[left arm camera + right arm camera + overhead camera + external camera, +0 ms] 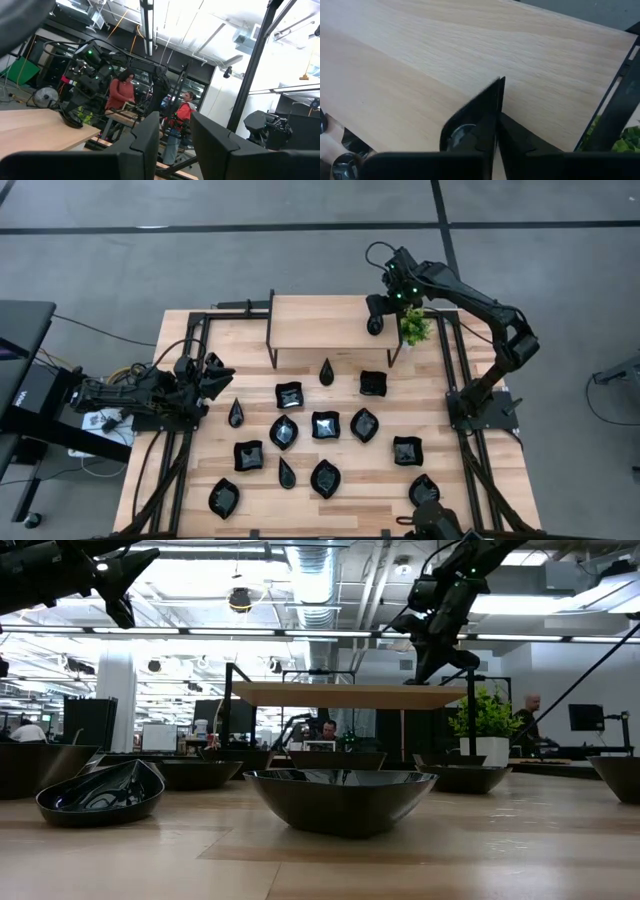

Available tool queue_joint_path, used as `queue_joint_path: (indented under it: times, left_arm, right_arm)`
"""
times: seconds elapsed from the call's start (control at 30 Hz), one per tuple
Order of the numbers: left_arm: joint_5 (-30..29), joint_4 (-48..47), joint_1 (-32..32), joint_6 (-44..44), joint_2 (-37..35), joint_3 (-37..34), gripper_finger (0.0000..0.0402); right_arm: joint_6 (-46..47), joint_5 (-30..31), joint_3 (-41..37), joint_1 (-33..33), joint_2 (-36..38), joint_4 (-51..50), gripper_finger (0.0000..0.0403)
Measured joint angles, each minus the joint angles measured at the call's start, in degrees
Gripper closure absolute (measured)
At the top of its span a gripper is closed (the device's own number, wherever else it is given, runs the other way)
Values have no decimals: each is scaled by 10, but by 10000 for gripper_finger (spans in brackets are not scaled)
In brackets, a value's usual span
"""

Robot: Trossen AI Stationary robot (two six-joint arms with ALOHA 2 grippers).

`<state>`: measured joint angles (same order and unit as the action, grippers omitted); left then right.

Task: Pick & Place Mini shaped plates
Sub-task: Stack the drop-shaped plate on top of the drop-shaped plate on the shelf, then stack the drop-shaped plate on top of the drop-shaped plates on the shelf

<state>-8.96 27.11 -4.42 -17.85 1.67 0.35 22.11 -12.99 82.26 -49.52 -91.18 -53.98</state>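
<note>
Several glossy black mini shaped plates lie flat on the wooden table: squares (289, 394), leaf ovals (364, 424) and teardrops (327, 371). In the low view one leaf oval (340, 798) is nearest. My right gripper (377, 320) is over the right end of the raised wooden shelf (320, 320), next to the small green plant (414, 327), and is shut on one black plate (480, 112). My left gripper (218, 372) hangs open in the air at the table's left side, left of the plates and touching nothing. My right gripper (495, 117) pinches a black plate between its two fingers at the rim (492, 107), coming from above and slanting down toward the shelf. The plate lies nearly flat in the hold, close over the shelf top (420, 75). Whether it touches the wood, I cannot tell.
The shelf stands on thin black legs at the table's far side, with bare wood on most of its top. Black frame rails run along the table's left and right sides. Cables and a monitor lie off the left edge. People (122, 92) stand in the room beyond.
</note>
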Motion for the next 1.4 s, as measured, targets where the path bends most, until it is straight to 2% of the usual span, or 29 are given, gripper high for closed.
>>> queue_joint_path:
  times: [0.23, 0.47, 0.6, 0.77, 1.0, 1.2, 1.4]
  left_arm:
    - [0, 0, 0, 0, 0, 0, 290]
    - [0, 0, 0, 0, 0, 0, 290]
    - [0, 0, 0, 0, 0, 0, 290]
    - [0, 0, 0, -3, 0, 0, 290]
    - [0, 0, 0, -4, 0, 0, 290]
    - [0, 0, 0, -4, 0, 0, 290]
    - [0, 0, 0, -4, 0, 0, 290]
  right_arm:
    - [-1, 0, 0, 0, 0, 0, 344]
    - [-1, -5, 20, 0, 5, -16, 340]
    - [-10, -5, 35, 11, 33, -29, 340]
    - [-47, -5, 36, 41, 101, -70, 340]
    - [-70, 5, 36, 119, 202, -108, 340]
    - [-43, 73, 31, 217, 275, -99, 340]
    - [11, 101, -79, 318, 358, 13, 339]
